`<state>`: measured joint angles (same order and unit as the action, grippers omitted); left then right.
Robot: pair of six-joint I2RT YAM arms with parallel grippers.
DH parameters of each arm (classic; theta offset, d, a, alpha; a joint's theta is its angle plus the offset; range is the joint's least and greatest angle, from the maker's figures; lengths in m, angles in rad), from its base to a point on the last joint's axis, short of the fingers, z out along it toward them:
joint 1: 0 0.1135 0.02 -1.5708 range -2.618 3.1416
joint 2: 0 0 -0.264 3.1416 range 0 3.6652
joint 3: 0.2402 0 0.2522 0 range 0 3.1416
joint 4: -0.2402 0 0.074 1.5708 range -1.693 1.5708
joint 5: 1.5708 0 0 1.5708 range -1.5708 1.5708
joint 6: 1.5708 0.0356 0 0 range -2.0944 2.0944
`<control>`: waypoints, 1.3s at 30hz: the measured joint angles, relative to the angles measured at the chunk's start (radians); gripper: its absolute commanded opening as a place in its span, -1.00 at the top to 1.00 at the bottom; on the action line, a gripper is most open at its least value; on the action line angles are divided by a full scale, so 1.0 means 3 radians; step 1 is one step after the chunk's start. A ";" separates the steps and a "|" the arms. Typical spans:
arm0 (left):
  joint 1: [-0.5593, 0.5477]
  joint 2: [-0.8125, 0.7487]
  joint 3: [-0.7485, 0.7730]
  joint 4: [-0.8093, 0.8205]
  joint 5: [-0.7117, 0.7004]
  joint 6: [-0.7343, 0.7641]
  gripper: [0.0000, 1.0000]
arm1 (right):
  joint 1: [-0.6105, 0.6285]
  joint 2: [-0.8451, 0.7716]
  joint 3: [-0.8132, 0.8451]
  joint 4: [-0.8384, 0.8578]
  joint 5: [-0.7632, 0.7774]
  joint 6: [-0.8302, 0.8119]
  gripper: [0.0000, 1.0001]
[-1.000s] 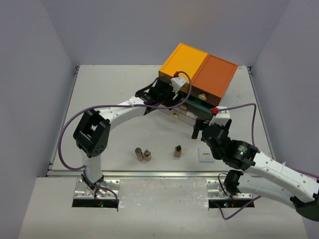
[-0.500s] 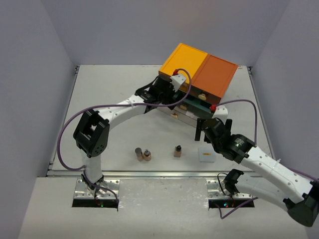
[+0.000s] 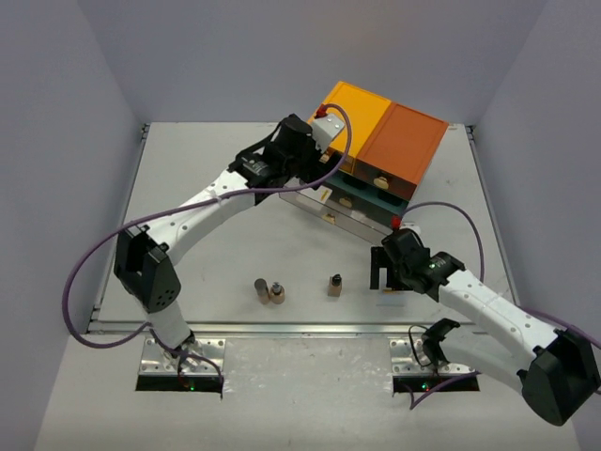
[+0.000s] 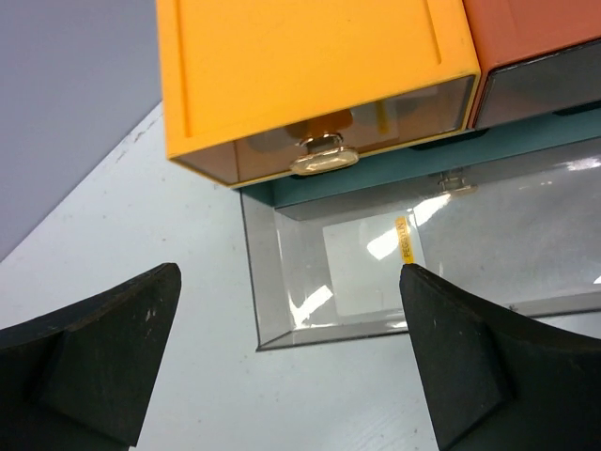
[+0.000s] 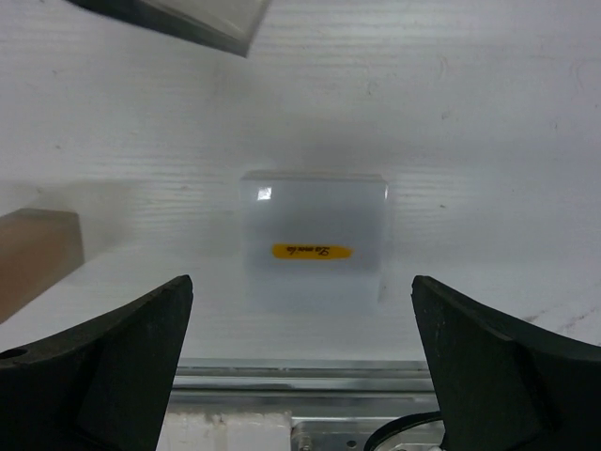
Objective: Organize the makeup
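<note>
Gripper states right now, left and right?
Left gripper: open, empty, pointed at the open clear drawer.
Right gripper: open, empty, over the flat white square.

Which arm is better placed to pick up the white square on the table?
Right. The right hand hangs open over the square, fingers on either side. The left hand is away at the open drawer.

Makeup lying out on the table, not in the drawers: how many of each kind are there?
tiny brown bottles: 3
flat white square: 1
Total: 4
</note>
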<state>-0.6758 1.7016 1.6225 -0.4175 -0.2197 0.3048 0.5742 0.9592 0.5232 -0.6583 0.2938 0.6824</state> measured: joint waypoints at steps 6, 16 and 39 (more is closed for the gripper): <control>0.0000 -0.0484 -0.0097 -0.0158 -0.0011 0.0010 -1.00 | -0.0090 0.0199 -0.0244 0.0167 -0.0128 0.0135 -0.98; 0.0057 -0.1077 -0.0669 -0.0198 -0.0004 0.0044 -1.00 | -0.0150 0.0711 -0.0293 0.0717 0.0009 0.0431 -0.82; 0.0120 -0.1133 -0.0671 -0.0192 0.0131 0.0052 -1.00 | -0.0141 -0.0221 -0.0785 0.0820 -0.0105 0.0169 -0.98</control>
<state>-0.6399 1.3617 1.4212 -0.4751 -0.1803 0.3202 0.5319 0.8929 0.2878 -0.4123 0.2623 0.7332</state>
